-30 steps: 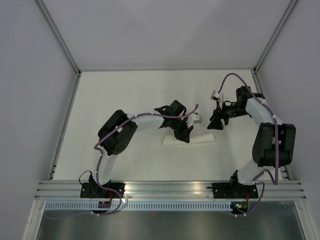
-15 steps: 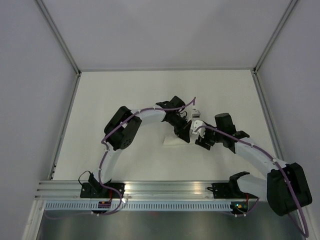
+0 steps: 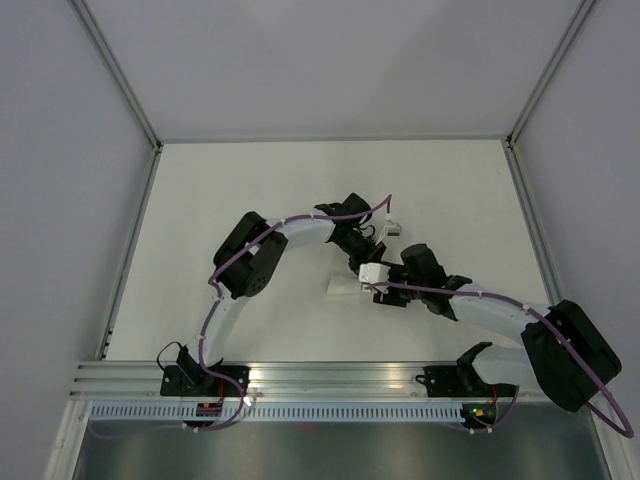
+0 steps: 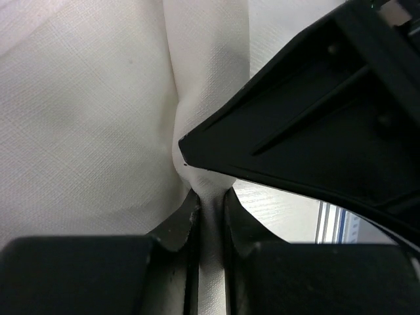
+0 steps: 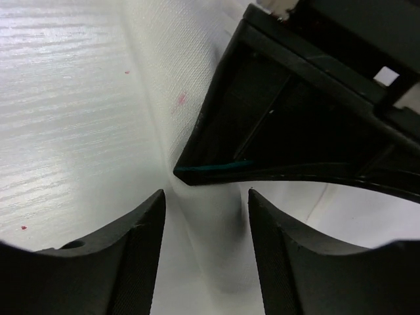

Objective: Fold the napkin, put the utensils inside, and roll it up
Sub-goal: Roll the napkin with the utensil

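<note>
White fine-woven napkin (image 4: pixel 85 118) on pale, streak-grained table (image 5: pixel 59 98).

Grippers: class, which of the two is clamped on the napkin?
The left gripper: it pinches a fold of the napkin. The right gripper stands open, the cloth loose between its fingers.

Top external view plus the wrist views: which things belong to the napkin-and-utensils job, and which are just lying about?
Job: napkin, pinched in the shut left claw; right claw, open astride it. No utensil shows.
Just there: table; purple cables; aluminium rail.
</note>
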`<state>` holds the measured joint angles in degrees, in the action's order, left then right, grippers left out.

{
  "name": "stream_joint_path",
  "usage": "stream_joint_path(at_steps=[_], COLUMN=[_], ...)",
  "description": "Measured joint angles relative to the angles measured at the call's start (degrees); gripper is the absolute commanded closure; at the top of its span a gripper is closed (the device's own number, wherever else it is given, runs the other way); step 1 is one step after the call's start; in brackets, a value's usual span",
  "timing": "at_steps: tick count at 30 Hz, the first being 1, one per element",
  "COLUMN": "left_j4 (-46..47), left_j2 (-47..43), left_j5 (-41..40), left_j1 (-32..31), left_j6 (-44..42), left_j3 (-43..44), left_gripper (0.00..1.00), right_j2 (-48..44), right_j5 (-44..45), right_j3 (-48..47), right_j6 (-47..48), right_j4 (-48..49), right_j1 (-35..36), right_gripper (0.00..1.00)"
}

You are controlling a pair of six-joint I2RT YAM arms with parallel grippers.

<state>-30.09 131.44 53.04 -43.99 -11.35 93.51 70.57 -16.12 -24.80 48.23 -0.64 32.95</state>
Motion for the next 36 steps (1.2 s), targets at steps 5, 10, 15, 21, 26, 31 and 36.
stream_joint_path(at_steps=[5, 10, 15, 21, 26, 31, 36], left_j4=[-0.31, -0.11, 0.90, 5.51, 19.15, 39.69, 56.81], left_j2=[0.20, 0.17, -1.22, -3.74, -13.31, -29.99, -41.75], left_j5=[0.04, -0.87, -2.03, -4.76, -11.10, -23.15, -35.21], left_j1=[0.00, 0.17, 0.50, 2.89, 7.30, 10.58, 8.61], left_j6=[0.39, 1.68, 4.37, 9.70, 18.34, 26.97, 29.53], left_j3=[0.33, 0.35, -0.74, -3.91, -15.30, -32.72, -46.38], left_gripper=[0.79, 0.59, 0.54, 0.53, 0.53, 0.52, 0.51], right_j2=[2.32, 3.15, 3.78, 7.13, 12.35, 18.93, 27.04], right_j5=[1.01, 1.14, 0.37, -2.58, -9.57, -16.87, -22.29], right_j3=[0.15, 0.13, -0.33, -3.89, -10.21, -17.92, -27.65], right_j6=[0.09, 0.07, 0.09, 1.07, 3.17, 6.60, 11.08], right_j4=[1.84, 2.67, 2.67, 0.13, -7.26, -16.52, -28.35], right_j1=[0.33, 0.33, 0.26, -1.60, -6.16, -10.40, -12.94], right_gripper=[0.65, 0.78, 0.79, 0.80, 0.81, 0.81, 0.82])
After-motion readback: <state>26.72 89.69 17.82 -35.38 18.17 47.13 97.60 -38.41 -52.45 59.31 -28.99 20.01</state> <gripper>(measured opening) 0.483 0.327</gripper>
